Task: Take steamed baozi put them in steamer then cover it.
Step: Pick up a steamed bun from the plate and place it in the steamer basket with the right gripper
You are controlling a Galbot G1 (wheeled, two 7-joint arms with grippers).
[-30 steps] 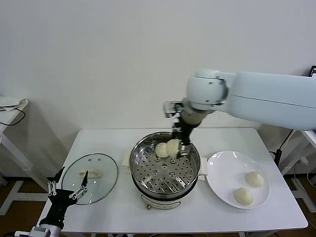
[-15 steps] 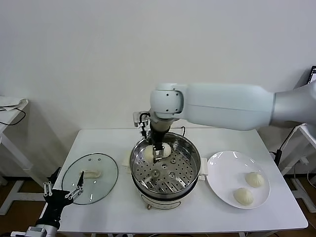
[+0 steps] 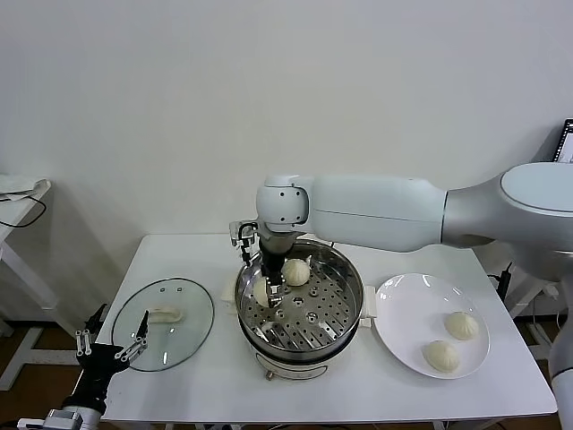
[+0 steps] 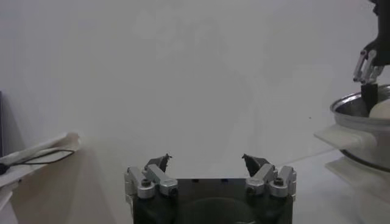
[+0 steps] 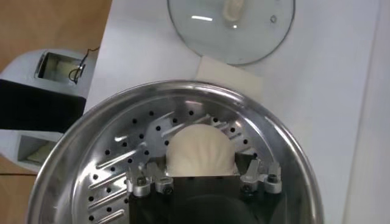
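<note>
The steamer (image 3: 315, 319) stands mid-table. My right gripper (image 3: 268, 288) reaches down into its left side, holding a steamed baozi (image 3: 260, 293) low over the perforated tray. In the right wrist view that baozi (image 5: 200, 151) sits between my fingers (image 5: 252, 168) over the steamer tray (image 5: 116, 164). A second baozi (image 3: 296, 271) lies at the back of the tray. Two more baozi (image 3: 463, 324) (image 3: 441, 356) lie on the white plate (image 3: 407, 313). The cover (image 3: 164, 322) lies flat on the table to the left. My left gripper (image 3: 112, 345) waits open at the front left.
The cover also shows in the right wrist view (image 5: 231, 27), beyond a white side handle (image 5: 228, 76). The left wrist view shows my open left gripper (image 4: 207, 163), the steamer's edge (image 4: 359, 115) and the right gripper (image 4: 367, 67) far off. A side table (image 3: 18, 193) stands left.
My right gripper has carried the baozi leftwards across the steamer and down to the left side of the tray. The left gripper has shifted slightly at the table's front corner.
</note>
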